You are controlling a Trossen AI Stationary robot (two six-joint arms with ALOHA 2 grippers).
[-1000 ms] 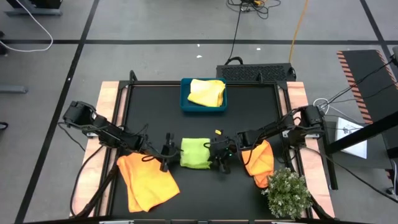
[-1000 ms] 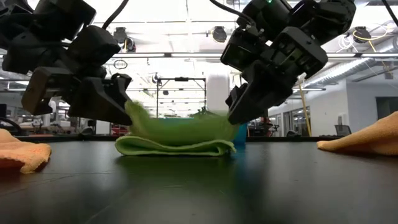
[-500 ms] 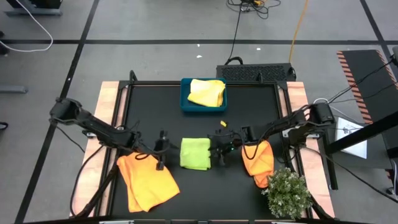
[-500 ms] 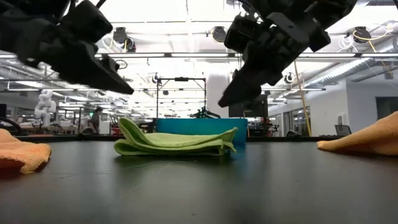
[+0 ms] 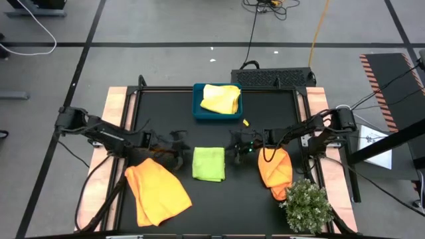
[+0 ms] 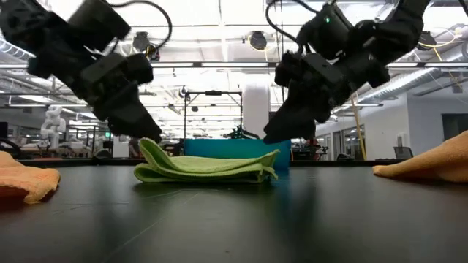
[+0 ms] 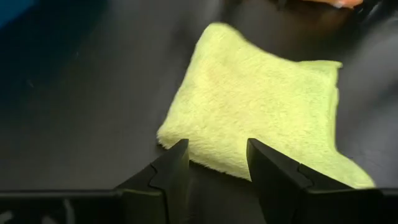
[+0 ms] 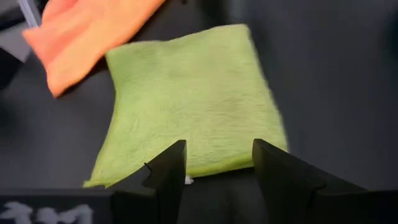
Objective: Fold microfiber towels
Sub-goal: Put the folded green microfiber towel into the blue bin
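The lime green towel (image 5: 208,164) lies folded in several layers flat on the black table (image 6: 205,169). My left gripper (image 5: 178,142) hovers open beyond its far left corner (image 7: 214,149), clear of it. Beyond its far right corner, my right gripper (image 5: 236,142) also hovers open (image 8: 217,149). In the low view both grippers hang above the towel, the left gripper (image 6: 142,130) and the right gripper (image 6: 278,130). One orange towel (image 5: 156,192) lies spread out at the near left. Another orange towel (image 5: 275,172) lies bunched at the right. The pale yellow towel (image 5: 221,98) rests in the teal tray (image 5: 198,113).
A small bushy plant (image 5: 307,204) stands at the near right corner, next to the bunched orange towel. The teal tray sits at the table's far middle. Bare black table (image 5: 166,119) lies between the tray and the green towel.
Both grippers have let go of the green towel's side edges, risen a little and drawn back toward the table's far edge, rolling their wrists. The towel's raised edges have dropped, and it now lies flat and still.
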